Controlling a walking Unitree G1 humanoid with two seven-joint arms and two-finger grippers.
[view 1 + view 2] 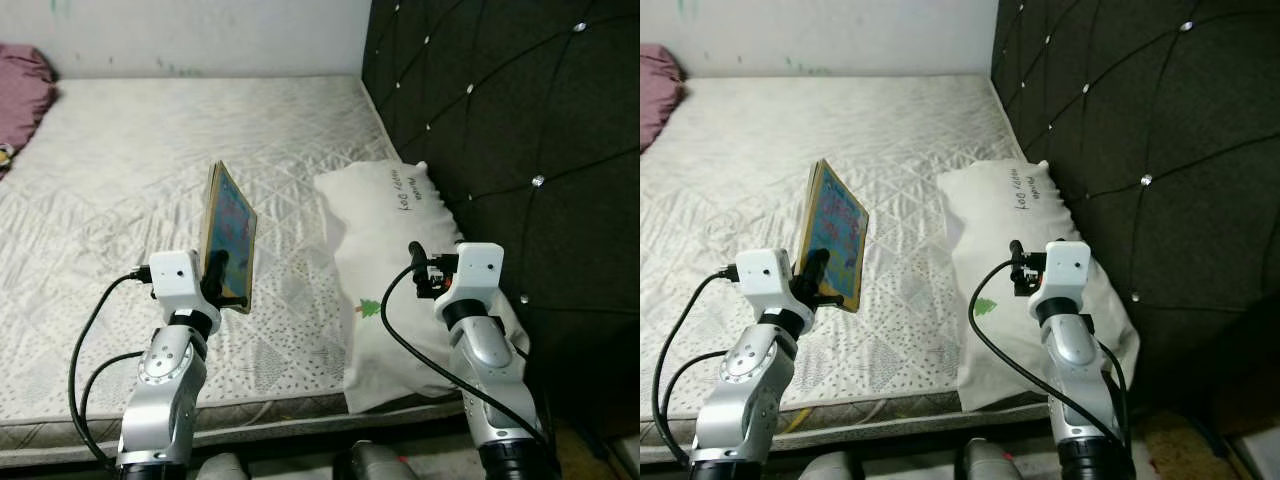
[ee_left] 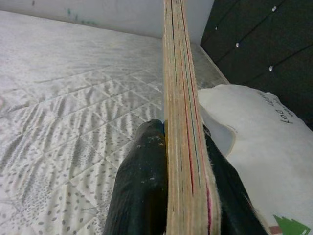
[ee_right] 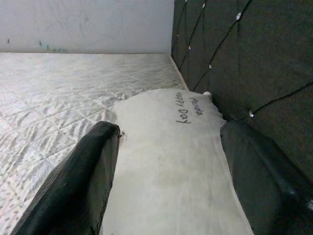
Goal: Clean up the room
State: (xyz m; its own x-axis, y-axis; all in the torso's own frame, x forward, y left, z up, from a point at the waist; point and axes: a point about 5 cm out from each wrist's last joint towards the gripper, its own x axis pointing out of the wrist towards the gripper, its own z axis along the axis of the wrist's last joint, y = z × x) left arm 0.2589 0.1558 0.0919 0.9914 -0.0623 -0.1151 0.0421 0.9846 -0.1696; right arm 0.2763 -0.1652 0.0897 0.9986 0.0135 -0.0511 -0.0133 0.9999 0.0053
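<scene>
My left gripper [image 1: 222,272] is shut on a thin colourful picture book [image 1: 229,232], holding it upright on edge above the quilted mattress [image 1: 150,160]. In the left wrist view the book's stacked pages [image 2: 182,122] stand pinched between the two black fingers [image 2: 142,186]. My right gripper [image 1: 418,268] is open and hovers over a white pillow [image 1: 385,260] with handwriting on it, which lies by the headboard. Through the right wrist view the pillow [image 3: 168,161] shows between the spread fingers [image 3: 83,181].
A dark tufted headboard [image 1: 500,110] with studs rises along the right side. A maroon blanket or cushion [image 1: 22,85] lies at the mattress's far left corner. The pale wall [image 1: 200,35] runs behind the bed. The mattress edge [image 1: 250,420] is just before me.
</scene>
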